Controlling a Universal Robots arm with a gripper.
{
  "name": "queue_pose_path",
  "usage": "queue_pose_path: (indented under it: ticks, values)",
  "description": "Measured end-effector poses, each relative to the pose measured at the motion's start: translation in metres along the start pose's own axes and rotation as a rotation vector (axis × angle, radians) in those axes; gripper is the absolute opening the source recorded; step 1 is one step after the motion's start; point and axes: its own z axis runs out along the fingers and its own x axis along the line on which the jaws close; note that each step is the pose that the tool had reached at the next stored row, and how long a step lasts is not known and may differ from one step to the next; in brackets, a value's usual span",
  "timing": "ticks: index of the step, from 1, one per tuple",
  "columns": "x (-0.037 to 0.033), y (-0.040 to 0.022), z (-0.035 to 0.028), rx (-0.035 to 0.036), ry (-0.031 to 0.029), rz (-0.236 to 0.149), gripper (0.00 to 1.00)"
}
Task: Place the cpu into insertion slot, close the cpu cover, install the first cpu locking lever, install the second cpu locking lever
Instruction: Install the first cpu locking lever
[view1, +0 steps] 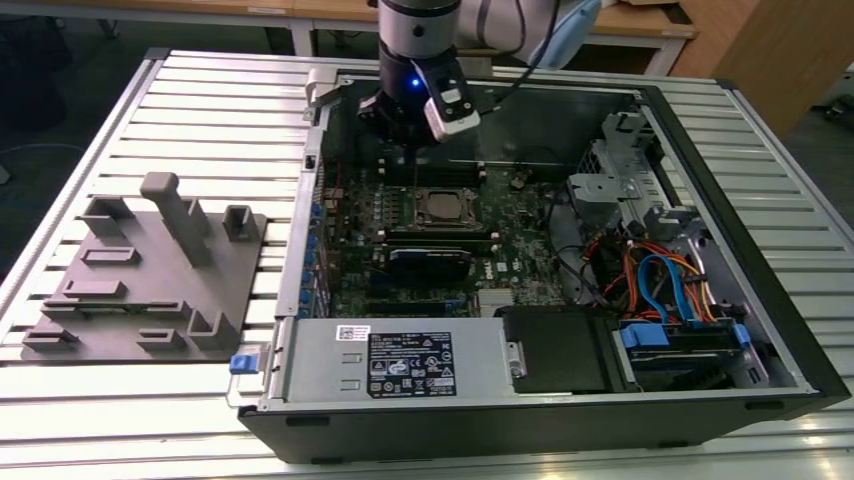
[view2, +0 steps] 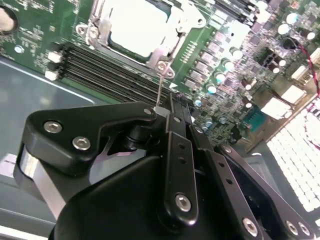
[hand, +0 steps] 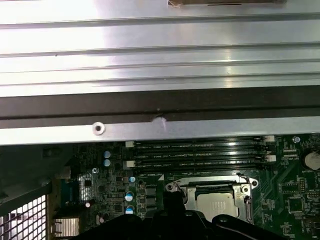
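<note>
A slatted metal table carries an open computer case beside a grey moulded holder.

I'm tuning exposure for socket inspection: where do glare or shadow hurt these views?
Second wrist view: glare washes the cpu top to white. First wrist view: bright bands streak the slatted table, the cpu evenly lit. Exterior view: the insertion slot sits inside the dimmer case.
</note>
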Motion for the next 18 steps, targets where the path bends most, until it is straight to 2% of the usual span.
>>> queue_pose_path:
  ticks: [5,8,18]
  values:
    - [-0.0123,0.0009,0.0004,0.0000,0.0015,-0.001,0.11]
    - [-0.0165,0.0011,0.0005,0.0001,0.0019,-0.003,0.11]
    - [-0.0172,0.0012,0.0006,0.0000,0.0021,-0.006,0.11]
